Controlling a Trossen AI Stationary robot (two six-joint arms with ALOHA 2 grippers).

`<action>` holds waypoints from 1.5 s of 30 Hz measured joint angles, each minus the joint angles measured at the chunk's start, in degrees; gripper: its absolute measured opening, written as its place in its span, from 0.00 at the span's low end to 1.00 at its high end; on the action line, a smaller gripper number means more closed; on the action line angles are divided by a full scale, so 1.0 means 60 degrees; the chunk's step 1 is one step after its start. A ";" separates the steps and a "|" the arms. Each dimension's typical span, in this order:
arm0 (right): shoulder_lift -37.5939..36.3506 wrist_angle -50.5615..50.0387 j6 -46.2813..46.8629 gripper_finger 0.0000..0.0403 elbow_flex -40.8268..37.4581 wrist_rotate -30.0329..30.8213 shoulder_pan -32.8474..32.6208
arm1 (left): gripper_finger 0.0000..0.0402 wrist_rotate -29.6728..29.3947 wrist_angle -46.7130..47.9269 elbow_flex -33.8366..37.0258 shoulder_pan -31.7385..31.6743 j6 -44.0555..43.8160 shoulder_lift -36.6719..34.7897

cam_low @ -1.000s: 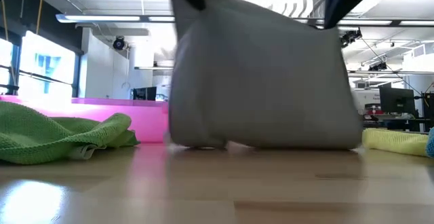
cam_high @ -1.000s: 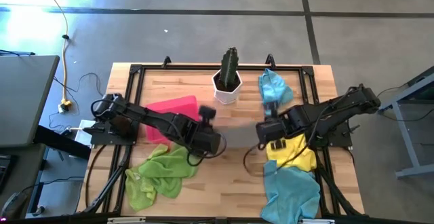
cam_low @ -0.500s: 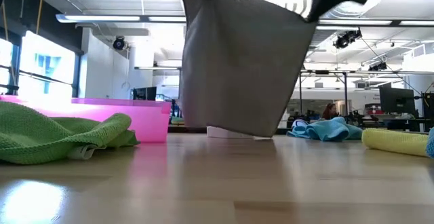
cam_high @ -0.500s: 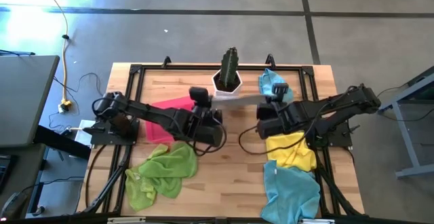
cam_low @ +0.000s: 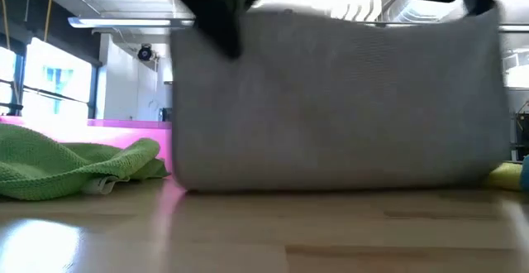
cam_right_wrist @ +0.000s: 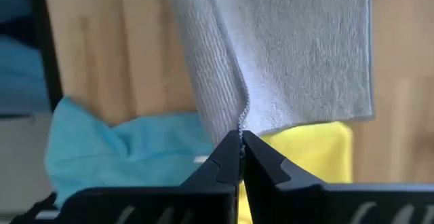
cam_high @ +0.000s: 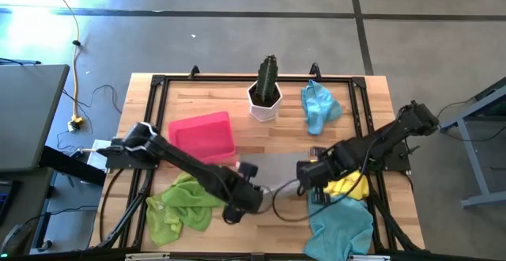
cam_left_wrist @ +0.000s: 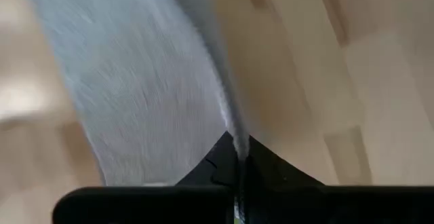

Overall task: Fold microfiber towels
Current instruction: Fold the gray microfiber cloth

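Hanging between two clenched pincers, the grey towel (cam_low: 339, 107) is being held by its upper corners above the near middle of the bench (cam_high: 277, 130), its lower edge touching or just clear of the wood in the low view. One corner is being pinched by the left pincer (cam_left_wrist: 237, 157), the other by the right pincer (cam_right_wrist: 241, 142), each shut tight on the cloth.

A fold is judged to be under way: the towel is being carried stretched, ready to be laid down. The next move calls for both corners being lowered evenly so that the cloth is draped flat and doubled without wrinkling.

Other towels are lying around it: a green towel (cam_high: 186, 202) at the near left, a yellow towel (cam_high: 348, 186) and a blue towel (cam_high: 340, 225) at the near right, another blue towel (cam_high: 319, 103) at the far right. A pink tray (cam_high: 202, 134) and a potted cactus (cam_high: 266, 87) are standing beyond.
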State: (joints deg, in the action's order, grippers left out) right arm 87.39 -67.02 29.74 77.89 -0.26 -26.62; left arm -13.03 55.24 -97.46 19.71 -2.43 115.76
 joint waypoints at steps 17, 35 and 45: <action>0.1967 0.0162 -0.0511 0.00 -0.0004 0.0286 -0.0253 | 0.00 0.2636 -0.0406 -0.0005 -0.0243 -0.0317 0.0616; 0.1789 0.2278 -0.0713 0.00 -0.2664 0.1228 0.0900 | 0.00 0.4027 -0.1100 0.0487 -0.1664 0.0348 0.0729; 0.1792 0.2593 -0.1526 0.00 -0.3027 0.1382 0.1322 | 0.00 0.3119 -0.1136 0.0485 -0.2194 0.0232 0.0729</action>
State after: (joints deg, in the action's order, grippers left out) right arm 98.15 -51.46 20.59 59.72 8.03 -18.69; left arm 5.69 48.42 -94.55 6.54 -1.04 120.14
